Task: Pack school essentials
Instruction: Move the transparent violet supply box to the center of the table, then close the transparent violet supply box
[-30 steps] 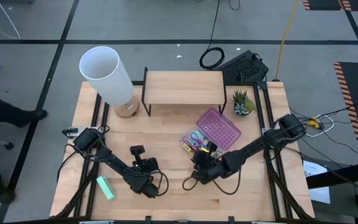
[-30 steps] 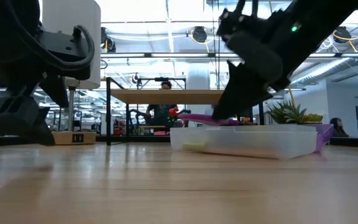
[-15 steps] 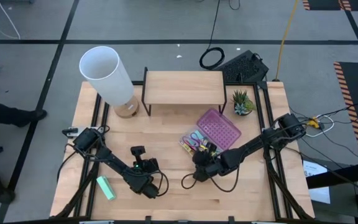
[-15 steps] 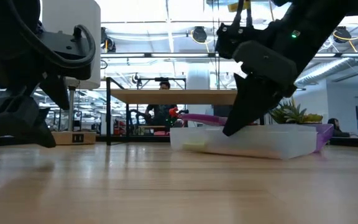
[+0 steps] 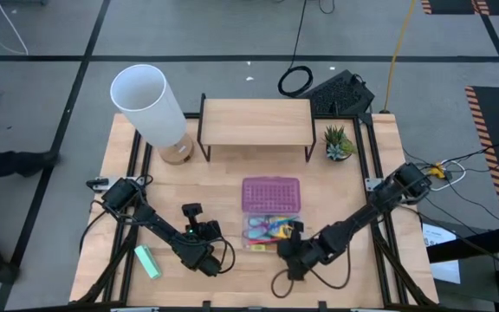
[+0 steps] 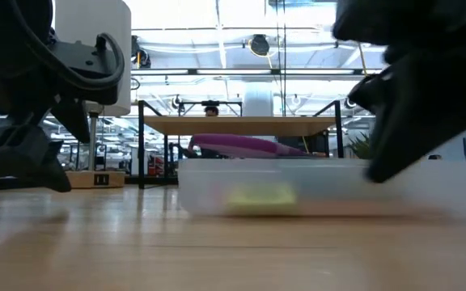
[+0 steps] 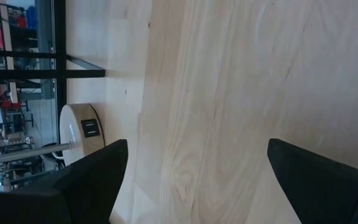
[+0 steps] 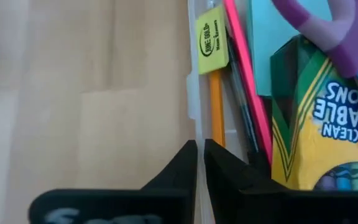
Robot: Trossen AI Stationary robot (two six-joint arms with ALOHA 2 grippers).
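I see the supplies already in the clear pencil case (image 5: pixel 269 227), centre-bottom of the high view, purple lid (image 5: pixel 270 194) open. My right gripper (image 5: pixel 294 249) pinches its wall; closing remains.

Supplies in case (image 5: pixel 270 227), mid-table btwn both arms, lid (image 5: pixel 271 194) behind
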